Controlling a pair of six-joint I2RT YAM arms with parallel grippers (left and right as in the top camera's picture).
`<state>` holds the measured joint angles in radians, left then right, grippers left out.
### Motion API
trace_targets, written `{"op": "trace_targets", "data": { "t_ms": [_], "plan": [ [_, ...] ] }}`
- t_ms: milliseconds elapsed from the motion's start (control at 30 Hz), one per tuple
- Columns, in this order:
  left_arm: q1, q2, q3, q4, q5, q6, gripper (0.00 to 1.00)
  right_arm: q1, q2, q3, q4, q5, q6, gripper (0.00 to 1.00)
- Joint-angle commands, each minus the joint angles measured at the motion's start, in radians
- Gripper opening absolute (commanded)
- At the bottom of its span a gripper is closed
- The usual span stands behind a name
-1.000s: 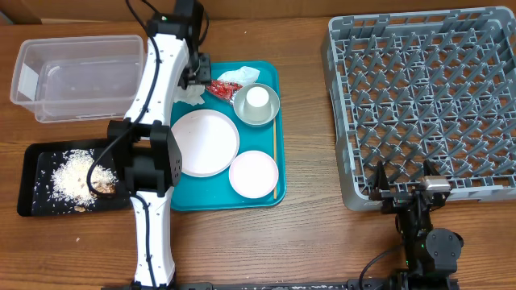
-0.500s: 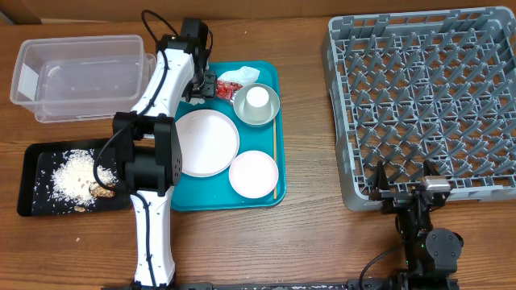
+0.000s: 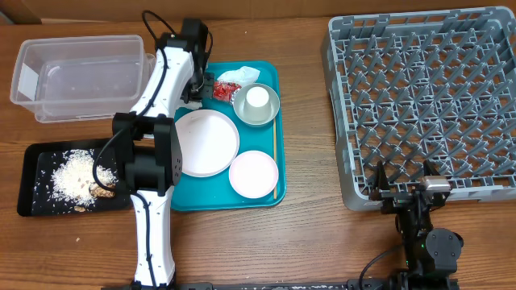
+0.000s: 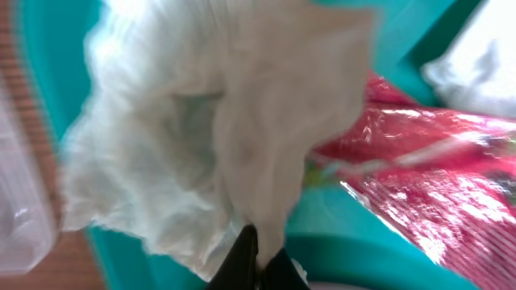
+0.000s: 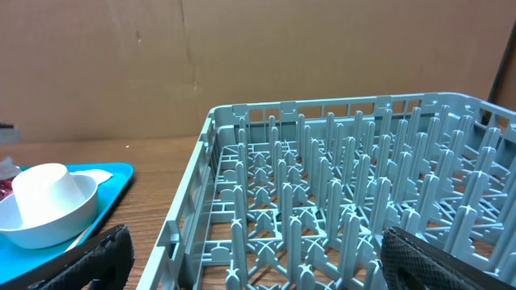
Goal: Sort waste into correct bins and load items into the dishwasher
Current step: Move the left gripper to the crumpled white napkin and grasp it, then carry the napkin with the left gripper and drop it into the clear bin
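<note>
Napkin (image 4: 201, 137), crumpled and blurred, fills your left wrist view, pinched in the left hand (image 4: 258, 266); red wrapper (image 4: 427, 185) partly hidden behind it. Right hand (image 5: 262, 262) stands wide.

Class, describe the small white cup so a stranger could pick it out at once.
Find the teal serving tray left of the grey dish rack. In its far right corner sits a silvery-grey bowl, and the small white cup stands inside it. It alone is nested in another dish.

The left gripper (image 4: 260, 262) pinches the lower edge of the crumpled white napkin (image 4: 201, 137) — blurred, filling most of the view — with the red wrapper (image 4: 427, 185) just beside it on the teal tray (image 4: 339, 242).
</note>
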<state>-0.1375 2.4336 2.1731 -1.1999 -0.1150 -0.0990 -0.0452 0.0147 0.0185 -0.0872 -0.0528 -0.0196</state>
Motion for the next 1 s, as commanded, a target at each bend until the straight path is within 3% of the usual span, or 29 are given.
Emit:
{"op": "trace_targets", "data": {
  "t_ms": [0,267,467,733,967],
  "plan": [
    [-0.008,-0.041,0.17,-0.072,0.04,-0.063,0.04,-0.003,-0.011,-0.01,0.006,0.0,-0.003,1.0],
    [-0.001,-0.058,0.457,-0.258,0.053,-0.063,0.04,-0.003,-0.011,-0.01,0.007,0.0,-0.003,1.0],
    [0.006,-0.061,0.525,-0.313,0.048,-0.063,0.04,-0.003,-0.011,-0.01,0.007,0.0,-0.003,1.0],
    [0.011,-0.061,0.652,-0.303,-0.248,-0.194,0.04,-0.003,-0.011,-0.01,0.007,0.0,-0.003,1.0],
    [0.082,-0.061,0.761,-0.256,-0.285,-0.271,0.04,-0.003,-0.011,-0.01,0.006,0.0,-0.003,1.0]
  ]
}}
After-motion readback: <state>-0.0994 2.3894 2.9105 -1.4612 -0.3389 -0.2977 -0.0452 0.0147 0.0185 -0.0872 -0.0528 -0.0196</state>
